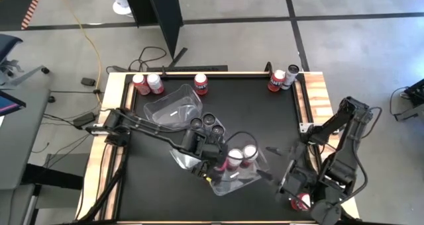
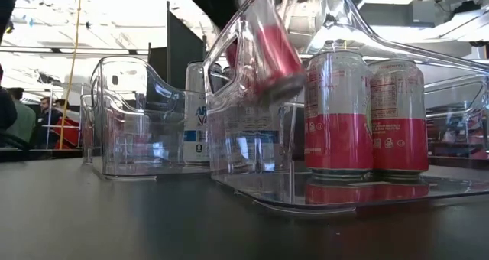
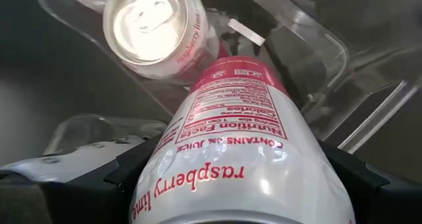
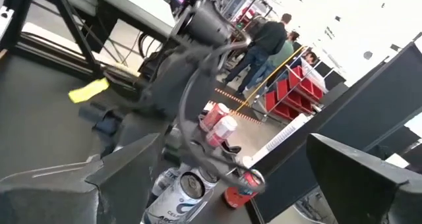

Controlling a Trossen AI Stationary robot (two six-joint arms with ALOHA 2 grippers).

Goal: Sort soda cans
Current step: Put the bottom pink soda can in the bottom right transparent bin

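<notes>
A white-and-red raspberry can is held clamped in the left pincer, tilted over the near clear tub mid-bench, where two more cans are stood upright. The right pincer is parked spread apart at the bench's near right corner, beside a red can.

Overhead and table-level cameras share the clear tub; wrist cameras close.
</notes>
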